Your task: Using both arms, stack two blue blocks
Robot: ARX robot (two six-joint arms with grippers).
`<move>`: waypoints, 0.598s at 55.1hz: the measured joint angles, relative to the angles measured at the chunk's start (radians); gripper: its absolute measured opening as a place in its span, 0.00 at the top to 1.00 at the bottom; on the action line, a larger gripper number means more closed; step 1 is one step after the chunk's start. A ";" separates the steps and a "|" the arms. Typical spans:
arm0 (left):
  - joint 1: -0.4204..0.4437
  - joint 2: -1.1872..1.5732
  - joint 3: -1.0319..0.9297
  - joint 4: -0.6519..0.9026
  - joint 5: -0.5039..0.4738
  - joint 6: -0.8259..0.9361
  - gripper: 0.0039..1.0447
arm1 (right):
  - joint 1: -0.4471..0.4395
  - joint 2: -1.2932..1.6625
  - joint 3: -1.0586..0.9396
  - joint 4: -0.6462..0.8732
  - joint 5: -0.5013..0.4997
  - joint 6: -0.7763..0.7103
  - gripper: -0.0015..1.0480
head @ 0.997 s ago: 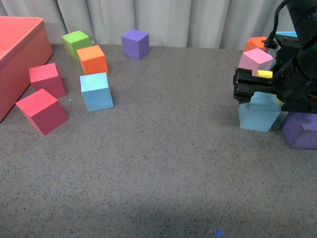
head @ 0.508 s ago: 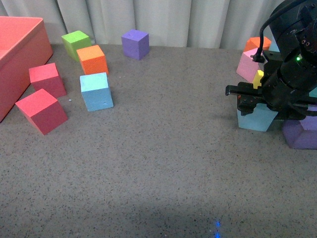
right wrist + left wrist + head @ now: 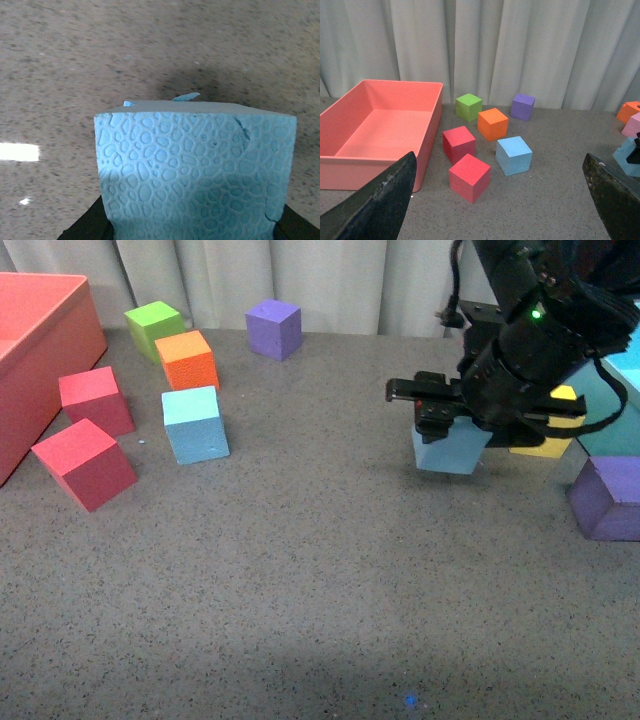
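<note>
One blue block (image 3: 195, 425) rests on the grey table at the left, beside the red cubes; the left wrist view shows this blue block (image 3: 514, 155) too. The other blue block (image 3: 450, 450) stands on the table, right of centre, with my right gripper (image 3: 445, 420) shut on it. In the right wrist view that held block (image 3: 195, 170) fills the space between the fingers of the right gripper (image 3: 192, 231). My left gripper (image 3: 497, 200) is open and empty, well back from the left block, and is out of the front view.
A red bin (image 3: 40, 350) stands at the far left. Two red cubes (image 3: 95, 400) (image 3: 85, 462), an orange cube (image 3: 187, 360), a green cube (image 3: 155, 325) and a purple cube (image 3: 273, 328) surround the left block. At the right are a yellow cube (image 3: 545, 445) and another purple cube (image 3: 607, 498).
My right gripper has slid its blue block out of the cluster of cubes at the right and moved it leftward toward the table's middle. Nothing on the left side has moved.
</note>
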 joint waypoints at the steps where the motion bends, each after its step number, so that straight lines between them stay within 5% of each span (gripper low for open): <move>1: 0.000 0.000 0.000 0.000 0.000 0.000 0.06 | 0.005 0.002 0.005 0.000 0.000 0.000 0.55; 33: 0.000 0.000 0.000 0.000 0.000 0.000 0.06 | 0.125 0.177 0.219 -0.113 0.025 0.046 0.56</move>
